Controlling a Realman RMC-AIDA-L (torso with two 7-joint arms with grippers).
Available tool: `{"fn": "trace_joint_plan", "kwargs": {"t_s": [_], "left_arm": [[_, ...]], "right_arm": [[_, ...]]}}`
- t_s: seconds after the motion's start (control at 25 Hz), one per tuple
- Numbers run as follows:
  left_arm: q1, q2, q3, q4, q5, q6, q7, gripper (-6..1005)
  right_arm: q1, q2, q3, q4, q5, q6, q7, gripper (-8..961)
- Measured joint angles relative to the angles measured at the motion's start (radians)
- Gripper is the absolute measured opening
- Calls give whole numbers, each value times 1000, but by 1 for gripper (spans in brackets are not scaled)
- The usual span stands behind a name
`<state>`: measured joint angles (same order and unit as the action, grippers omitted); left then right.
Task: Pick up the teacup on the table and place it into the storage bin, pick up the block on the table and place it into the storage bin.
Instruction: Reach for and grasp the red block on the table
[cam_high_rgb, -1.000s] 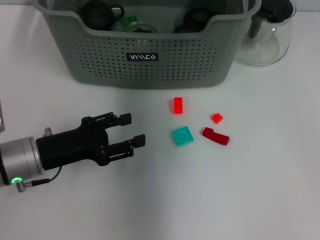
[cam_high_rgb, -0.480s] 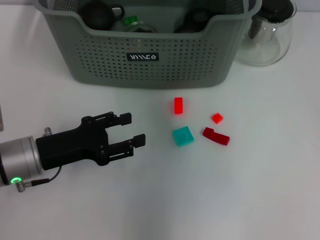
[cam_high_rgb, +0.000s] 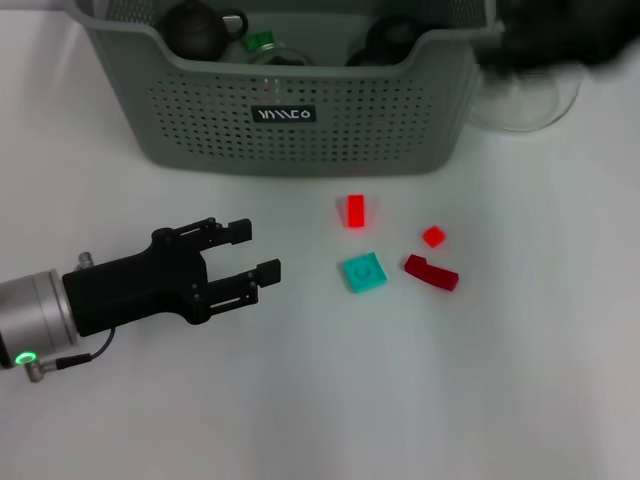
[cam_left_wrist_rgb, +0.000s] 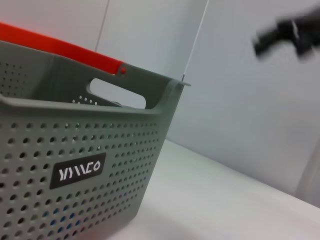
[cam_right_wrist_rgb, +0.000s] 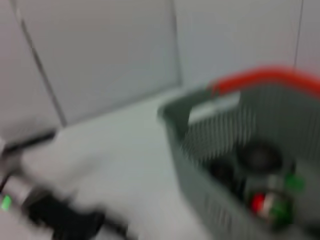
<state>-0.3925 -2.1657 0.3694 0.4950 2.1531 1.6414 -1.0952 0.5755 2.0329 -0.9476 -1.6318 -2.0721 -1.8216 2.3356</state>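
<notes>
The grey-green storage bin (cam_high_rgb: 200, 105) stands at the back of the white table, and it also fills the left half of the left wrist view (cam_left_wrist_rgb: 75, 145). Dark round vessels (cam_high_rgb: 195, 28) lie inside it; no teacup shows on the table. Several blocks lie in front of the bin: a red block (cam_high_rgb: 354, 211), a small red one (cam_high_rgb: 433, 236), a teal square (cam_high_rgb: 362, 272) and a dark red curved piece (cam_high_rgb: 431, 272). My left gripper (cam_high_rgb: 255, 250) hovers open and empty to the left of the teal square. My right gripper (cam_high_rgb: 560, 30) is a dark blur at the far right, beside the bin.
A clear glass pitcher (cam_high_rgb: 525, 100) stands right of the bin, partly covered by the blurred right arm. The bin carries a red handle (cam_left_wrist_rgb: 60, 47). In the blurred right wrist view the bin (cam_right_wrist_rgb: 210, 135) shows from above, with items inside.
My right arm has swung into view at the top right, blurring over the pitcher. My left gripper has drifted slightly left and back. The blocks have not moved.
</notes>
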Motion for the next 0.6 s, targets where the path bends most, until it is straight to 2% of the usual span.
{"fn": "trace_joint_plan", "kwargs": {"t_s": [0.12,0.24,0.4,0.48,0.6], "left_arm": [[-4,2,-1,0,0,-5,0,706],[-9,3,-1,-2,1,-14,0,706],[-11,3,-1,-5,1,-16,0,706],[-7,3,-4,-5,1,-16,0,706],[-1,2,-11,-6,1,-16,0,706]], "right_arm": [[-11,3,-9,2,-143,-105,-6,613],[-2,30,-78,11,-314,-117,-23,614],[29,64,-204,49,-416,-87,-73,593],[46,67,-320,90,-446,-36,-73,579],[61,67,-359,134,-457,-5,-62,541]]}}
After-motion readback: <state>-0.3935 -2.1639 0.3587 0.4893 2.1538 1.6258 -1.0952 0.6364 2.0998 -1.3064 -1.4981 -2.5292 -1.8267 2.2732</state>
